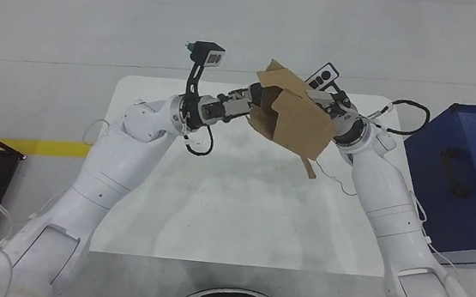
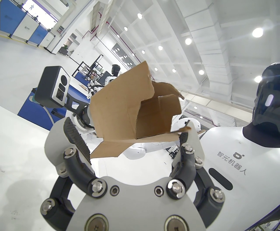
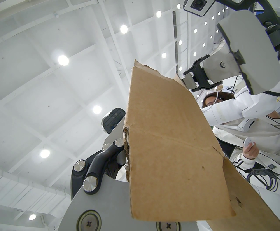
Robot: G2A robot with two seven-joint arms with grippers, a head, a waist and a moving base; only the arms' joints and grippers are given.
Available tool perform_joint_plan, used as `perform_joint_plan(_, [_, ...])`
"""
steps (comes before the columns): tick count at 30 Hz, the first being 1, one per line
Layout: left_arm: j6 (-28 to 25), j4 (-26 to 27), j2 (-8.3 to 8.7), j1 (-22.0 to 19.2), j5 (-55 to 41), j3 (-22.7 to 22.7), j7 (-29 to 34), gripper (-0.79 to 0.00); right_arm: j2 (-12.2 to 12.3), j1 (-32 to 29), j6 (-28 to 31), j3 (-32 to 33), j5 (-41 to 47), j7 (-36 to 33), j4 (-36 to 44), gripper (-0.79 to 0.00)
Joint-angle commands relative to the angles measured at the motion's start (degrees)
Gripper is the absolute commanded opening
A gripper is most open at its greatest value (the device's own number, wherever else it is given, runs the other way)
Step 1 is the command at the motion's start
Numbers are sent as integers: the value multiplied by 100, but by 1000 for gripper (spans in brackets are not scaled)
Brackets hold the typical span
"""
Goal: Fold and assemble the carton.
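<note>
Left gripper (image 1: 244, 104) over the table's (image 1: 214, 215) far half, fingers (image 2: 76, 140) spread wide apart. Just to its right, brown carton (image 1: 297, 120) up in the air, clear of the tabletop, tilted and half formed. Open end toward the left gripper, hollow inside on show in the left wrist view. Flaps splayed outward with ragged edges, one large flap upward, one lower flap out between the spread fingers, its edge at one fingertip, touching or nearly so. Right gripper (image 1: 334, 108) at the carton's right end, clamped on a wall of it. One finger (image 3: 112, 133) hard against the cardboard's edge in the right wrist view, the other hidden behind the panel. Farther right, off the table, blue bin (image 1: 468, 171).
</note>
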State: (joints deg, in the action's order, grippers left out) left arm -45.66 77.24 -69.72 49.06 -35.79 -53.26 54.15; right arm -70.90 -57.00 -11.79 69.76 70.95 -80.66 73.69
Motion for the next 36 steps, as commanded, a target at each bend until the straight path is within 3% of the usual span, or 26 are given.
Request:
perform_joint_plan(1, [-50, 103, 15, 61, 84, -61, 19, 0, 0, 0, 0, 0, 0, 0, 0, -785])
perform_joint_plan(5, [-130, 329, 50, 220, 562, -239, -214, 0, 0, 0, 0, 0, 0, 0, 0, -785])
perform_joint_plan(21, [-130, 329, 50, 220, 562, -239, -214, 0, 0, 0, 0, 0, 0, 0, 0, -785])
perform_joint_plan(25, [-1188, 594, 83, 557, 1646, -1008, -1495, 0, -16, -99, 58, 149, 459, 82, 94, -785])
perform_joint_plan(31, [-1234, 1208, -22, 1053, 3370, -1569, -3033, 0, -65, -121, 189, 230, 868, 337, -106, -785])
perform_joint_plan(36, [-1173, 988, -229, 1003, 4613, -1408, -4288, 0, -126, -105, 313, 121, 946, 497, -136, -785])
